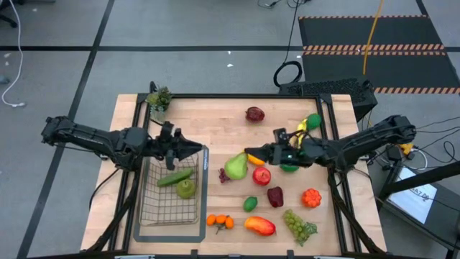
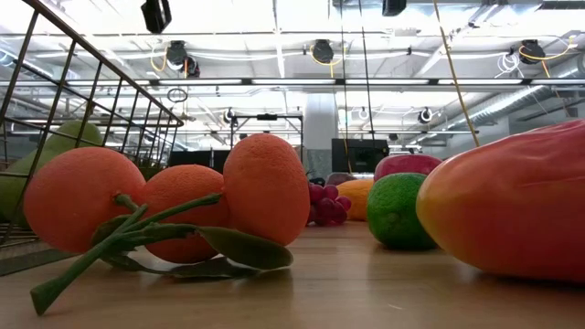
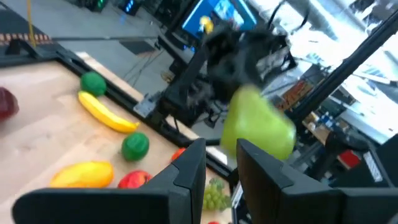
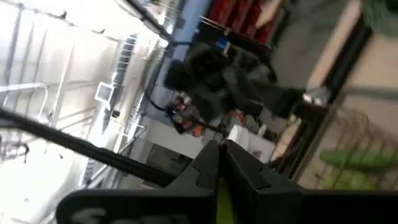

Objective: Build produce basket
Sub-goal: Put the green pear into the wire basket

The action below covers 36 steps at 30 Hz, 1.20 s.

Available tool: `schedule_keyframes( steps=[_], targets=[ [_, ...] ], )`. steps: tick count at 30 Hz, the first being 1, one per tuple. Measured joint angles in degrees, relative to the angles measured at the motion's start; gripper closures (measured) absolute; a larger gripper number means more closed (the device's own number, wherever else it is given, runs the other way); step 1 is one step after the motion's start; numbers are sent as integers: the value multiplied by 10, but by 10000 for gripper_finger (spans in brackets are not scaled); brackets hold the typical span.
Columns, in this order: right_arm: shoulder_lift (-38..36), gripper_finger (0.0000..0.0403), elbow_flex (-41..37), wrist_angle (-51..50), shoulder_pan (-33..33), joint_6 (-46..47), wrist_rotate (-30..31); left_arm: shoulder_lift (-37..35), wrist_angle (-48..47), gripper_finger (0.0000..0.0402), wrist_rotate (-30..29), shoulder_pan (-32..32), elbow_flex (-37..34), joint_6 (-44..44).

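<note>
Front edge of table (image 1: 129,144): 3 oranges (image 1: 219,221) on a leafy stalk, just R of the basket's front R corner. Next along that edge are a red-yellow mango (image 1: 259,226) and green grapes (image 1: 298,224). In the low view the oranges (image 2: 174,206) and mango (image 2: 516,210) fill the foreground, w/ a lime (image 2: 399,212) behind them.

Basket (image 1: 147,216): thin grey wire grid, shallow, rectangular. It sits at the front-L part of the table on a grey mat (image 1: 169,236), long side running front to far. Inside, towards its far end, are a cucumber (image 1: 175,178) lying at an angle and a round green fruit (image 1: 186,188) touching it.

Mid table, R of the basket: lime (image 1: 250,203), dark red fruit (image 1: 275,196), orange fruit (image 1: 310,197), then a red apple (image 1: 261,175) and purple grapes (image 1: 223,176).

L gripper (image 1: 190,150) is over the basket's far R corner. Its fingers (image 3: 186,171) stand a narrow gap apart, nothing between them.

R gripper (image 1: 251,155) is at table centre, fingers pinched together on the narrow top of a green pear (image 1: 236,167). In the L wrist view the pear (image 3: 258,124) hangs clear of the table.

Far side: banana (image 1: 302,128), another lime (image 1: 313,121) and a dark apple (image 1: 254,114). A potted sprig (image 1: 159,97) is at the far L corner.
</note>
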Motion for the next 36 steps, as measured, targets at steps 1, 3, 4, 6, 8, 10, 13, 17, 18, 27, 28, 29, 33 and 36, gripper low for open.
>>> schedule_keyframes(
  steps=[1, 3, 4, 6, 8, 10, 13, 17, 18, 27, 28, 29, 33, 36],
  targets=[
    [9, 395, 0, 0, 0, 15, 0, -6, -4, 311, -5, 0, 2, 4],
    [24, 395, 0, 5, 0, 35, -2, -17, -16, 311, -13, -1, 13, 17],
    [30, 395, 0, 7, 0, 39, -2, -20, -26, 311, -16, -2, 23, 24],
    [37, 395, 0, 10, 0, 43, -2, -21, -69, 311, -17, -2, 52, 36],
    [39, 395, 0, 13, -3, 43, -2, -15, -144, 311, -17, -2, 89, 42],
    [39, 395, 0, 14, -8, 43, -2, -3, -211, 311, -14, -2, 127, 44],
    [34, 395, 0, 20, -15, 26, -17, 16, -270, 307, -6, -2, 170, 42],
    [28, 395, 0, 37, -23, -6, -60, 39, -274, 269, 8, -2, 196, 11],
    [27, 395, 0, 36, -24, -12, -64, 46, -273, 253, 9, -2, 200, 2],
    [23, 394, 0, 22, -41, -66, -153, 129, -209, 91, 48, -2, 204, -83],
    [23, 394, 0, 14, -44, -66, -165, 140, -191, 78, 54, -2, 204, -89],
    [23, 394, 0, 1, -46, -67, -177, 153, -174, 66, 62, -2, 204, -94],
    [24, 394, 0, -40, -59, -57, -228, 199, -124, 35, 75, -2, 204, -109],
    [23, 394, 0, -67, -69, -23, -270, 230, -98, 24, 86, -2, 204, -122]
  ],
)
